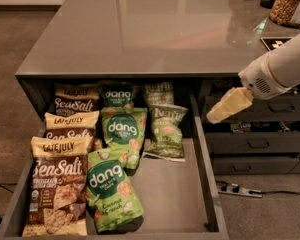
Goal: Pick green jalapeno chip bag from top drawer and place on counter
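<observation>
The green jalapeno chip bag (166,130) is a pale olive-green Kettle bag lying in the open top drawer (175,194), toward its back right, tilted against another Kettle bag (158,93) behind it. The gripper (217,113) hangs at the right, just beyond the drawer's right wall and a little above it, below the edge of the counter (140,29). It is to the right of the bag and apart from it. It holds nothing that I can see.
Brighter green dang bags (111,186) and Late July Sea Salt bags (57,184) fill the drawer's left and middle. Closed drawer fronts with bar handles (257,144) stand at the right. A power strip (237,190) lies on the floor. A jar (286,3) stands on the counter's far right.
</observation>
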Controlling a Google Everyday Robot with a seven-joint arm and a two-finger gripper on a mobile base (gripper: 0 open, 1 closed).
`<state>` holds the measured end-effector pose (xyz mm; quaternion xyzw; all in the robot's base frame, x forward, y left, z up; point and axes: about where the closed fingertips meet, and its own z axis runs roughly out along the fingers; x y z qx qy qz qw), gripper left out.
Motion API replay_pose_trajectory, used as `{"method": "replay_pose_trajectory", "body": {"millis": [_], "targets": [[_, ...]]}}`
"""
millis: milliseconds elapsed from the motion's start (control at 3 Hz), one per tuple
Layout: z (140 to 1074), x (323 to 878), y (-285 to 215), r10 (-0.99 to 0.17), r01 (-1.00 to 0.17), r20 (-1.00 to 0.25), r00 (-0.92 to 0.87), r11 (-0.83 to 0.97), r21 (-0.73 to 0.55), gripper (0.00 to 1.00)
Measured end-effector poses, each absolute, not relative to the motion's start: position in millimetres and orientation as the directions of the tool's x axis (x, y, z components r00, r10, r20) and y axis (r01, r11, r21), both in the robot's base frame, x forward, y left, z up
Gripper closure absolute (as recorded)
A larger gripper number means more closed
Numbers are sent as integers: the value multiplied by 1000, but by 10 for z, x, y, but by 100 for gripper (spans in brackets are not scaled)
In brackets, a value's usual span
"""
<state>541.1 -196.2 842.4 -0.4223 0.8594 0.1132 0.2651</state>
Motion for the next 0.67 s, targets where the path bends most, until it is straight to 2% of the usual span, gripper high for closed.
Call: {"method": "replay_pose_trajectory", "body": {"millis": [667], "targets": [[7916,5787,-1597,-486,-675,-653,-581,736,52,0]]}}
